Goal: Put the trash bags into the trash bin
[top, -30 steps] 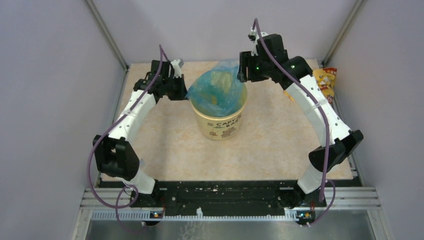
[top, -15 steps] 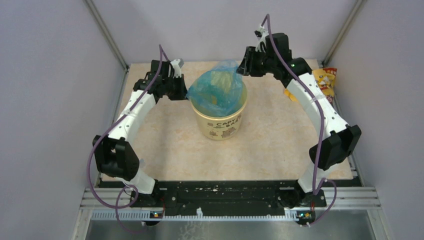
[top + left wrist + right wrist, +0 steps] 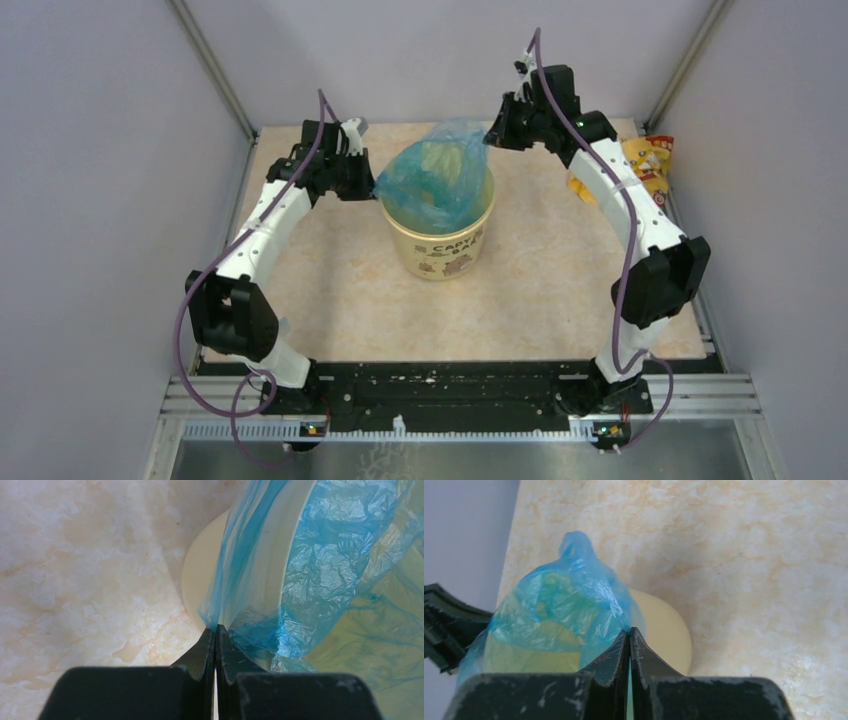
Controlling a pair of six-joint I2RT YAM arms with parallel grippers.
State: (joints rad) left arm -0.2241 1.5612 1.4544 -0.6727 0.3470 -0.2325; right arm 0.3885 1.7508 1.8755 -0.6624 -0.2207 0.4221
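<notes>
The pale yellow trash bin (image 3: 440,240) with brown lettering stands mid-table. A thin blue trash bag (image 3: 440,175) is draped into and over its mouth and bulges above the rim. My left gripper (image 3: 372,185) is shut on the bag's left edge, outside the bin's rim; the left wrist view shows the film (image 3: 320,565) pinched at the fingertips (image 3: 216,630) beside the bin's wall (image 3: 200,580). On the bag's right upper edge my right gripper (image 3: 490,135) is shut, with blue film (image 3: 569,600) caught between its tips (image 3: 630,631) above the bin (image 3: 664,630).
A crumpled yellow-and-red wrapper (image 3: 650,160) lies at the table's right edge, behind the right arm. Grey walls close in the table on the left, the back and the right.
The right gripper has closed on the bag's right edge. Its arm has shifted slightly back and right, with the elbow drawn inward. The left arm has not moved.
</notes>
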